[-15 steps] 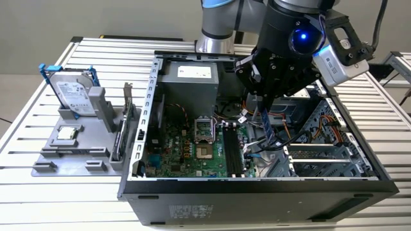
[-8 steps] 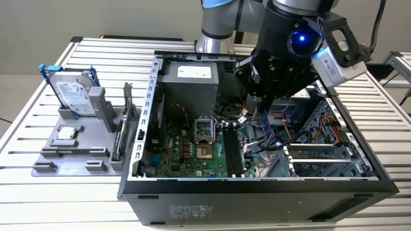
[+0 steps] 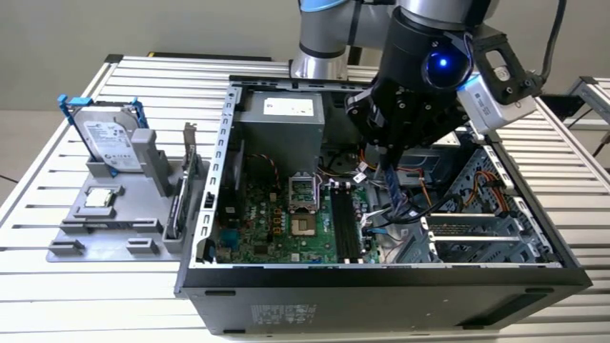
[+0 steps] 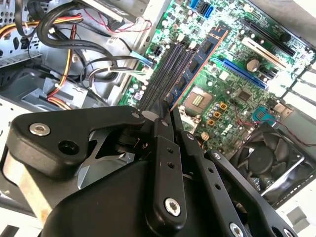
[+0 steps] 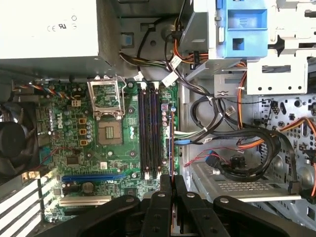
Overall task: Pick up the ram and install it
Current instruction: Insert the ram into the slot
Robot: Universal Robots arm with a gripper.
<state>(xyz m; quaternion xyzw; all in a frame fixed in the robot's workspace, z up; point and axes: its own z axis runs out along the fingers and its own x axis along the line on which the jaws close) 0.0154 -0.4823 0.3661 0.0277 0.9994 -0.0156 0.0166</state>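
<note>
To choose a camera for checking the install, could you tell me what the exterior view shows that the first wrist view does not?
Exterior view: the hard drive upright on the grey stand outside the case. First wrist view: the black fan and the blue bracket. Both: the motherboard, its black slots, and the gripper holding the ram edge-on beside those slots.
</note>
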